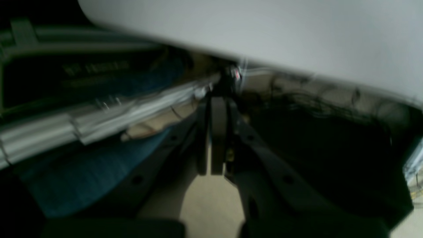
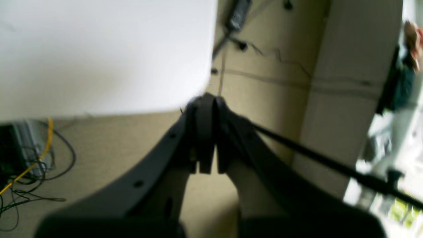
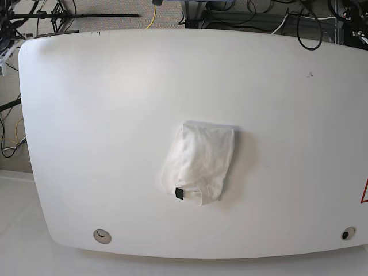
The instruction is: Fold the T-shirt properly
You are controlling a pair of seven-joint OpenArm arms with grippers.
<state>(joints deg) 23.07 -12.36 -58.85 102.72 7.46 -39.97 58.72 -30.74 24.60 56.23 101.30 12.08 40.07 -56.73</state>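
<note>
Filling the base view, white table (image 3: 86, 115) with rounded corners, cables (image 3: 287, 20) on floor behind it. T-shirt (image 3: 198, 162) lies folded into a compact packet near table centre, print hidden, small black tag (image 3: 179, 193) at its near edge. Left gripper (image 1: 216, 132) and right gripper (image 2: 206, 132) both clenched empty, off the table beside its edge.

Lab: white table (image 3: 86, 115), floor cables (image 3: 287, 23).

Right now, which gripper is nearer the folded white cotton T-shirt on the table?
Cannot tell. Both the left gripper and right gripper hang shut beyond the white table's edge, the left one outside the base view; the T-shirt lies mid-table, untouched.
</note>
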